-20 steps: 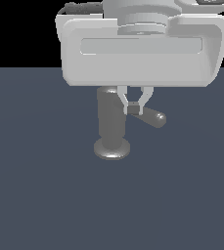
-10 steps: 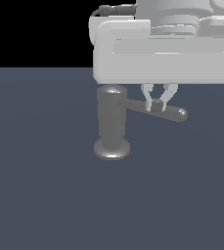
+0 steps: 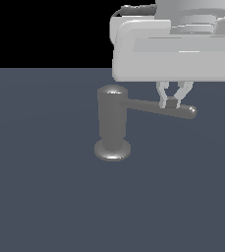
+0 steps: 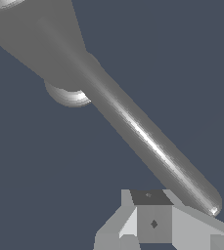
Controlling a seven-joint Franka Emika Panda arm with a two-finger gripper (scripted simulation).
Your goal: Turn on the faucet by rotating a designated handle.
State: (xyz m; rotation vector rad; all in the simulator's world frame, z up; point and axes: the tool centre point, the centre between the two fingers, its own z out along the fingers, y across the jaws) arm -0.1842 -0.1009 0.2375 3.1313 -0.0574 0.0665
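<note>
1. Grey floor [image 3: 45, 197], bare and flat, fills the foreground of the exterior view; nothing else stands on it but the fixture.
2. Next back: the faucet [image 3: 112, 123], an upright dull-metal cylinder on a flared round base, at the centre of the exterior view.
3. The handle [image 3: 158, 108], a thin rod, leaves the cylinder near its domed top and runs toward the exterior view's right, sloping slightly down to a rounded tip.
4. The gripper [image 3: 171, 102] hangs from the big pale hand body above, fingers converging onto the rod close to its tip. Judgement: contact far out on the rod gives the longest lever for turning it about the cylinder axis.
5. Claw state: fingertips look drawn close together at the rod, but whether they clamp it or just rest beside it, I cannot tell.
6. Wrist view adds: the handle [image 4: 147, 141] seen along its length with a bright highlight, the faucet [image 4: 40, 39] body looming at the far end, and a finger pad [image 4: 152, 219] close beside the rod near its tip. Contact is unclear there too.
7. Exterior view alone shows the whole fixture, its base and the handle's heading.
</note>
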